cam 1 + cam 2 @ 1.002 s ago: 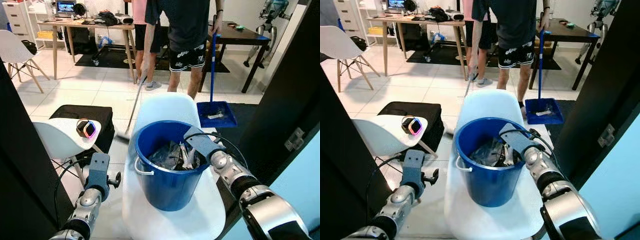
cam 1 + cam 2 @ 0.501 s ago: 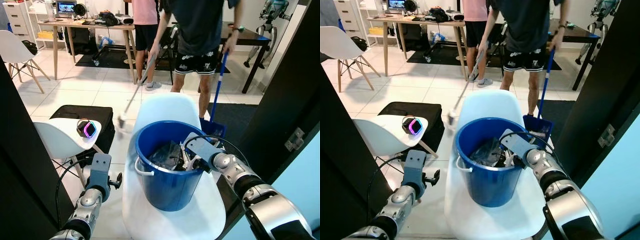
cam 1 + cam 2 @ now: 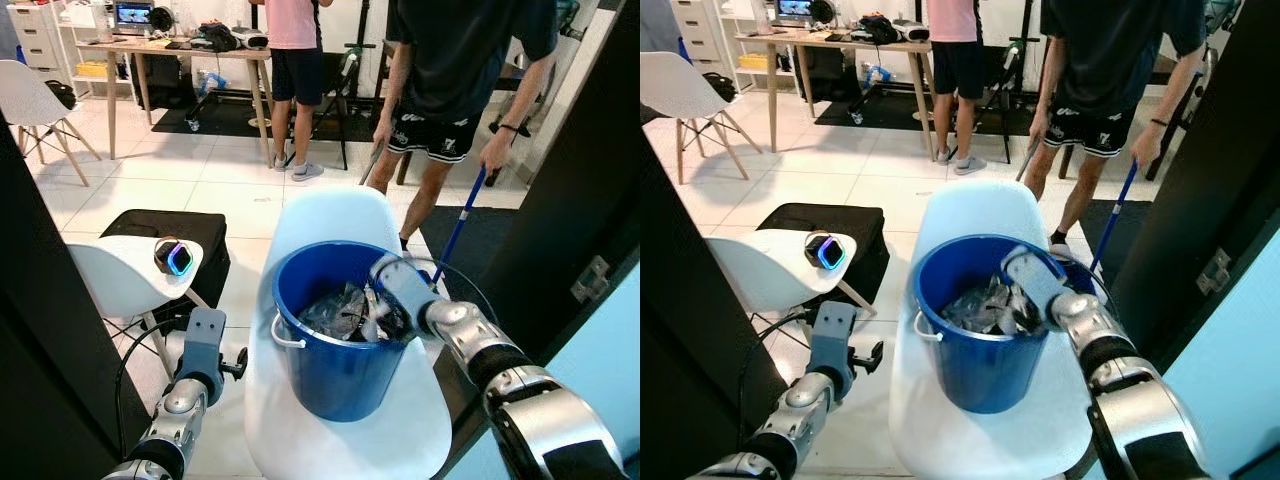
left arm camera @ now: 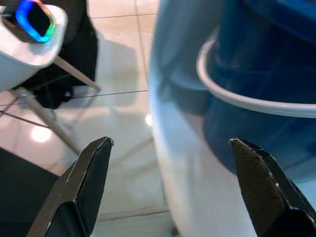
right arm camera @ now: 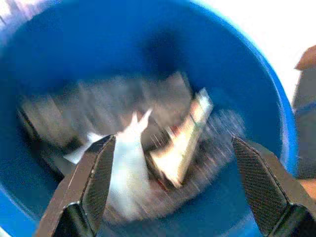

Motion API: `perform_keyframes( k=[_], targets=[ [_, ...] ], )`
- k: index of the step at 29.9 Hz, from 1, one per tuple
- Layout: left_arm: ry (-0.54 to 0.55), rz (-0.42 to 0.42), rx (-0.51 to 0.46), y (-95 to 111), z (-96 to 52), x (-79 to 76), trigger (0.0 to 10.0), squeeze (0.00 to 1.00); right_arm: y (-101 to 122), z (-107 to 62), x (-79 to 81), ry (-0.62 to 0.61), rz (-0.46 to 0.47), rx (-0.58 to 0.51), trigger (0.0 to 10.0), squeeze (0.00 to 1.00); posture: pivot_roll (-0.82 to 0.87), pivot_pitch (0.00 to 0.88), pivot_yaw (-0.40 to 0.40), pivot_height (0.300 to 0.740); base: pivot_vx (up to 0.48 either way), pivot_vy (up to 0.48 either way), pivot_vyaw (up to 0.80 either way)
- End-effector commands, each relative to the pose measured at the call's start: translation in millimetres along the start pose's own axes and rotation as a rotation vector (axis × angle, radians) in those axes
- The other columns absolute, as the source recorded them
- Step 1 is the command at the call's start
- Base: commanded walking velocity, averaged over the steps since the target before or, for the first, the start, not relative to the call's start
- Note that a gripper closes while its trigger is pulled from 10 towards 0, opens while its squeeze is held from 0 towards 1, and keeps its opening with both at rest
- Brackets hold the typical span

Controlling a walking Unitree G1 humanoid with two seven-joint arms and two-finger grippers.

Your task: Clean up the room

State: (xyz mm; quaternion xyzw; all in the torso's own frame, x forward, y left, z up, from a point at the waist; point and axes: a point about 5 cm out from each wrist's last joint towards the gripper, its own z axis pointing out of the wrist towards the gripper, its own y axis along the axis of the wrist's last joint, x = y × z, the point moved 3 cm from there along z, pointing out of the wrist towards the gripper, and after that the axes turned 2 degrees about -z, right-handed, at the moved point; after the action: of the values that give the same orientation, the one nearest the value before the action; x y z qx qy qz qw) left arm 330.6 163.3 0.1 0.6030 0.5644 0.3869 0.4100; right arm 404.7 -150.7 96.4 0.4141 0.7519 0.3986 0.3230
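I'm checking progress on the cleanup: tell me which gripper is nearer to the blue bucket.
Right. The right gripper reaches over the blue bucket's rim, fingers open above the trash inside. The left gripper hangs open beside the white chair, off to the bucket's left.

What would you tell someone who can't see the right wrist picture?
The right gripper, its jaws wide open, points down into a blue bucket with rubbish at the bottom: white scraps, a pale flat packet and dark crumpled bits. The picture is blurry, so the pieces are hard to name.
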Motion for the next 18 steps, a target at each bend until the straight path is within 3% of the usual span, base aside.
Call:
perform_keyframes(
  k=[1, 3, 4, 7, 11, 13, 16, 18],
  targets=[
    [-0.001, -0.013, 0.022, -3, -0.2, 0.0, 10.0, 0.0, 5, -0.9, -1.9, 0.004, 0.083, -0.028, 10.0, 0.0, 0.01, 0.0, -0.058, 0.74, 0.0, 0.0, 0.0],
    [0.0, -0.022, 0.026, -4, -0.4, 0.7, 10.0, 0.0, 5, -1.1, -3.8, -0.001, 0.282, -0.03, 10.0, 0.0, 0.01, 0.0, -0.058, 0.74, 0.0, 0.0, 0.0],
    [0.0, -0.022, 0.026, -4, -0.4, 0.7, 10.0, 0.0, 5, -1.1, -3.8, -0.001, 0.282, -0.03, 10.0, 0.0, 0.01, 0.0, -0.058, 0.74, 0.0, 0.0, 0.0],
    [-0.002, -0.026, 0.031, -5, -0.8, 1.2, 10.0, 0.0, 1, -1.1, -5.9, -0.033, 0.546, -0.015, 10.0, 0.0, 0.01, 0.0, -0.055, 0.74, 0.0, 0.0, 0.0],
    [-0.006, -0.029, 0.032, -6, -0.9, 0.7, 10.0, 0.0, 3, -1.9, -11.2, -0.074, 0.597, -0.04, 10.0, 0.0, 0.01, 0.0, -0.055, 0.74, 0.0, 0.0, 0.0],
    [-0.016, -0.046, 0.031, -6, -0.6, -1.3, 10.0, 0.0, 18, -4.6, -18.0, -0.076, 0.56, -0.176, 10.0, 0.0, 0.01, 0.0, -0.056, 0.74, 0.0, 0.0, 0.0],
    [0.012, -0.069, 0.07, -13, -2.1, 2.5, 10.0, 0.0, 26, -5.6, -12.0, -0.011, 0.548, -0.273, 10.0, 0.0, 0.01, 0.0, -0.057, 0.74, 0.0, 0.0, 0.0],
    [0.012, -0.069, 0.07, -13, -2.1, 2.5, 10.0, 0.0, 26, -5.6, -12.0, -0.011, 0.548, -0.273, 10.0, 0.0, 0.01, 0.0, -0.057, 0.74, 0.0, 0.0, 0.0]
  ],
)
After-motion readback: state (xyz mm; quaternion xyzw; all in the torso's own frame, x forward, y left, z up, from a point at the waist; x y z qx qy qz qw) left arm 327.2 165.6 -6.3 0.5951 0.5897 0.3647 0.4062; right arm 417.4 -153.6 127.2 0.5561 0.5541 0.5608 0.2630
